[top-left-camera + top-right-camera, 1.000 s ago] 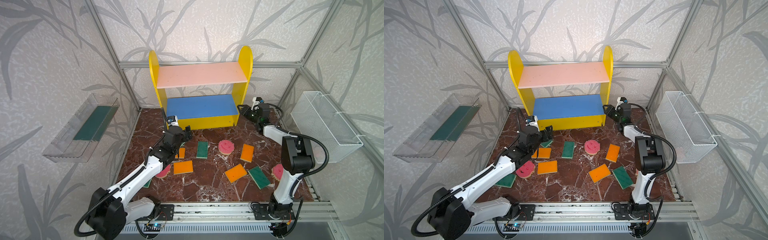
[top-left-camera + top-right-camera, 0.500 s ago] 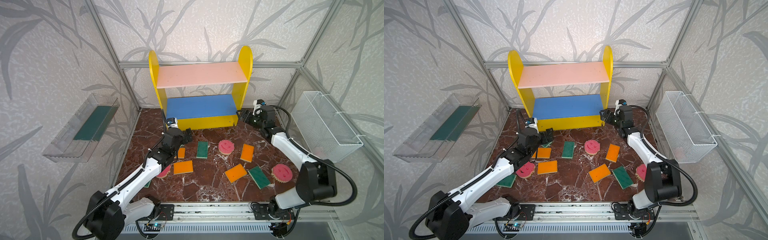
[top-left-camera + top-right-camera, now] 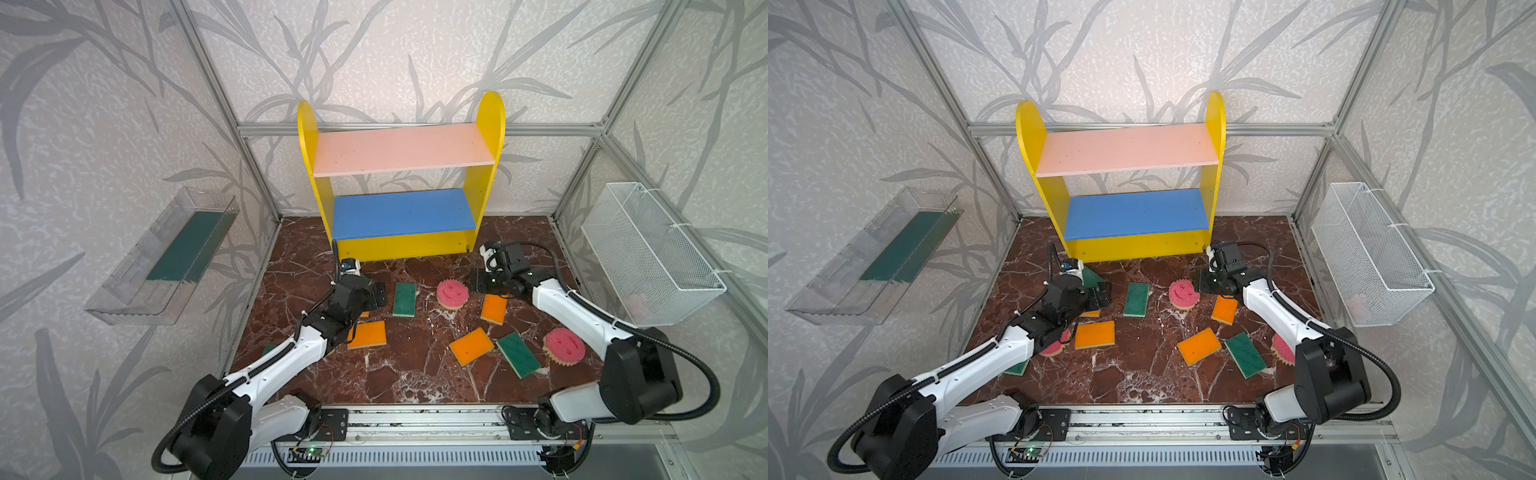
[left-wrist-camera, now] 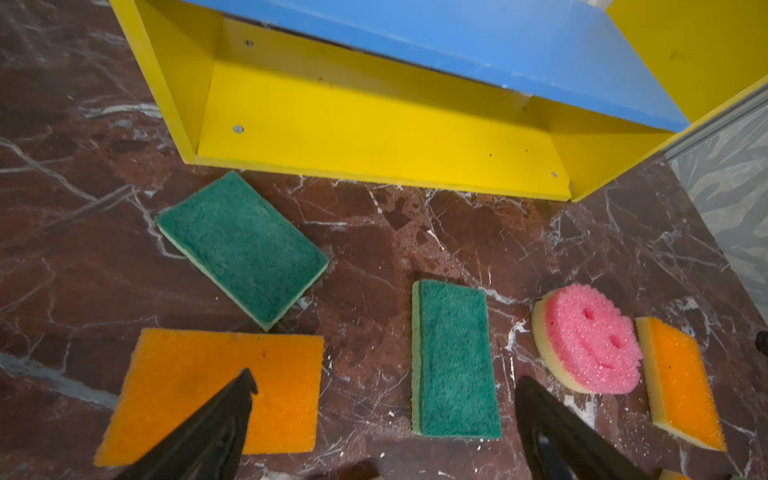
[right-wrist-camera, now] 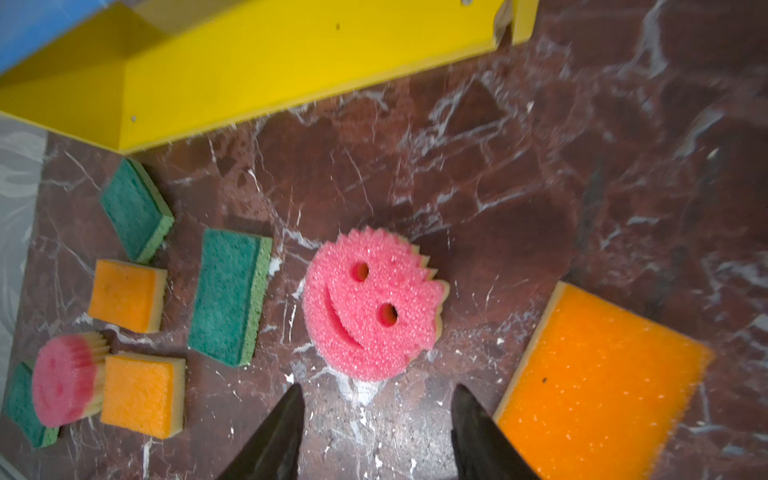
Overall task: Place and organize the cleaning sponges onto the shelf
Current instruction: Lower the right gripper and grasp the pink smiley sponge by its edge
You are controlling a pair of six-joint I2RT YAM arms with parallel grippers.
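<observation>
**A:** Where are the cleaning sponges (image 3: 471,345) lying at this moment?

**B:** Most of the ones I'm seeing are lying scattered on the counter (image 3: 399,378) in front of the shelf (image 3: 401,248). In both top views its boards are carrying nothing.

**A:** And what are the arms doing?

**B:** The right pincer (image 5: 377,388) is hovering low, jaws parted with nothing between them, and facing the pink smiley sponge (image 5: 372,303). The left pincer (image 4: 384,378) is standing spread wide and is also pinching nothing. It's hanging over the bare strip between a green sponge (image 4: 455,357) and an orange sponge (image 4: 187,374).

**A:** So I'm guessing a pick-up is starting?

**B:** That's how I'm reading it. On the right, I'm advising centring the jaws across the round body before lowering. A second orange sponge (image 5: 598,382) is lying just beside one finger and could get nudged.

**A:** And how hard should it be squeezing?

**B:** Gently, I'm thinking. Foam gives, so grip low and only until it's holding. The left arm should be shifting sideways until its fingers are straddling the green sponge's long edges.
</observation>
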